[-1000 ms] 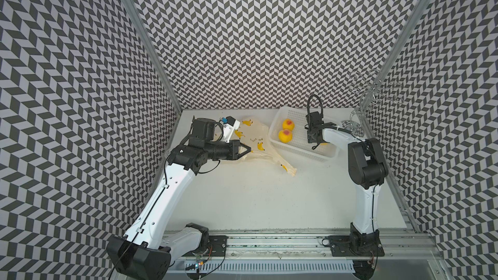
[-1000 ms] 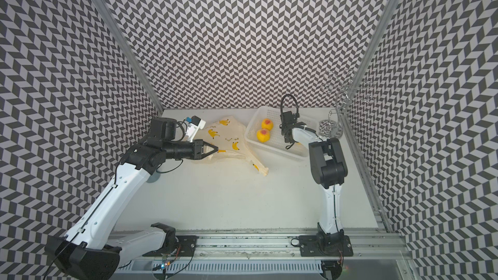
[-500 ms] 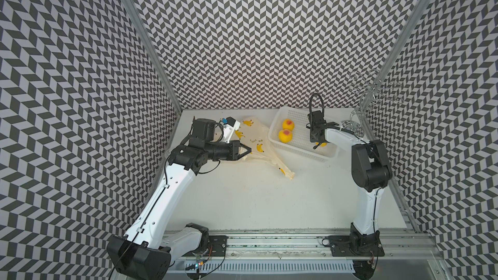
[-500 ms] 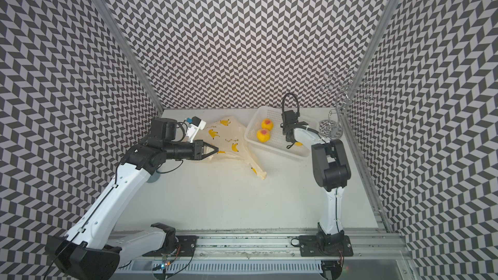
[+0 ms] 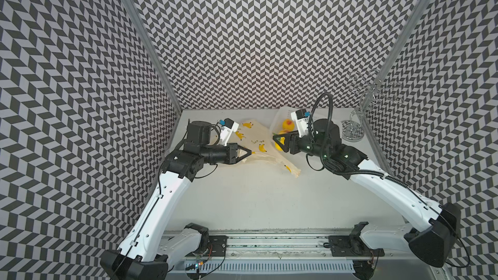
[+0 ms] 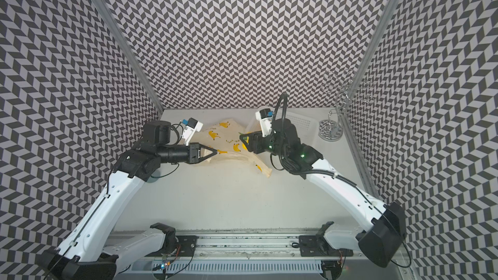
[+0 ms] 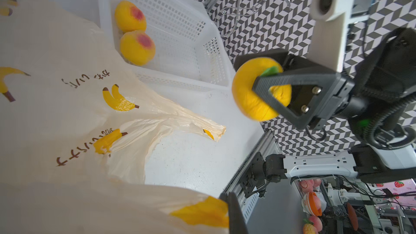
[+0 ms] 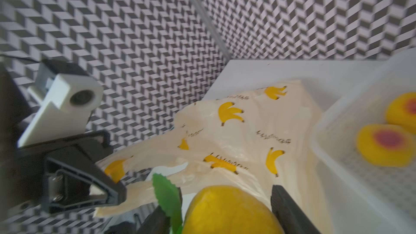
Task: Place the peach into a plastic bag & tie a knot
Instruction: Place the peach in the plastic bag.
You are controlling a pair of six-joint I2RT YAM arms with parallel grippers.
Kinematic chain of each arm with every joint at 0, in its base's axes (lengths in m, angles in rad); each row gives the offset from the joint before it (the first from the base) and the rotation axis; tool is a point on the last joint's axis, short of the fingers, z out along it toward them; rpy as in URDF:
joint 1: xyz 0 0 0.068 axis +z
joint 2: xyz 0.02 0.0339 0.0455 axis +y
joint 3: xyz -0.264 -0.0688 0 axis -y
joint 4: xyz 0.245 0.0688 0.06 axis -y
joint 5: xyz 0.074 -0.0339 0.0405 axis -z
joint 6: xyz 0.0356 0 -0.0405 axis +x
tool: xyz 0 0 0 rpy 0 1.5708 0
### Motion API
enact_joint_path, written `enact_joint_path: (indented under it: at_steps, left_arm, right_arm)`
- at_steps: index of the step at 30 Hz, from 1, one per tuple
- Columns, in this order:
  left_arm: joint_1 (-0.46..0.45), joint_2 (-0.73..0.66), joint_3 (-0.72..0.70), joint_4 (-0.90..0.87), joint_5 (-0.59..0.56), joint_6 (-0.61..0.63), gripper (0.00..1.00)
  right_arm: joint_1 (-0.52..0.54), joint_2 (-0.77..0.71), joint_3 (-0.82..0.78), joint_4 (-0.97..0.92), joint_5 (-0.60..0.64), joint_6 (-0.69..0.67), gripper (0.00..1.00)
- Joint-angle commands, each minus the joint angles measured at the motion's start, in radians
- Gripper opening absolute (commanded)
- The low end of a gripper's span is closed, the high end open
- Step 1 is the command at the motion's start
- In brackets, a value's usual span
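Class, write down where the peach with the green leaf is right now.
In the left wrist view the leafed peach sits clamped in the right gripper, held off the table beside the white basket and near the plastic bag.

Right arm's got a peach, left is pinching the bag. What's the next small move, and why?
Probably ease the right gripper, shut on the peach, toward the gap under the plastic bag edge that the left gripper holds lifted. The peach is out of the basket, beside the bag, not yet inside. The mouth looks narrow, so go slowly.
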Motion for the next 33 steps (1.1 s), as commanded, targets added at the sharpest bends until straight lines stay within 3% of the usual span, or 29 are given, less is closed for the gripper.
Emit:
enact_joint_path:
  at_steps: [1, 8, 19, 22, 25, 30, 33]
  left_arm:
    - [-0.004, -0.048, -0.001, 0.007, 0.067, 0.043, 0.00]
    - [-0.024, -0.072, -0.009, 0.005, 0.074, 0.064, 0.00]
    - [-0.057, -0.044, 0.000, 0.015, 0.070, 0.065, 0.00]
    - [-0.080, -0.045, -0.012, 0.049, 0.104, 0.056, 0.00]
    - [-0.118, -0.042, -0.010, 0.049, 0.099, 0.056, 0.00]
    - [-0.161, -0.039, -0.072, 0.040, 0.102, 0.064, 0.00]
    - [-0.161, -0.041, -0.073, 0.008, 0.055, 0.077, 0.00]
  right_arm:
    - [0.017, 0.037, -0.039, 0.136, -0.251, 0.104, 0.39]
    - [0.095, 0.147, 0.022, 0.091, -0.376, 0.060, 0.35]
    - [0.165, 0.345, 0.154, 0.036, -0.436, -0.009, 0.29]
    - [0.143, 0.441, 0.202, 0.098, -0.461, 0.026, 0.29]
    - [0.089, 0.548, 0.312, 0.039, -0.524, 0.009, 0.29]
    - [0.004, 0.585, 0.313, 0.222, -0.588, 0.164, 0.29]
    - [-0.031, 0.590, 0.308, 0.247, -0.588, 0.164, 0.29]
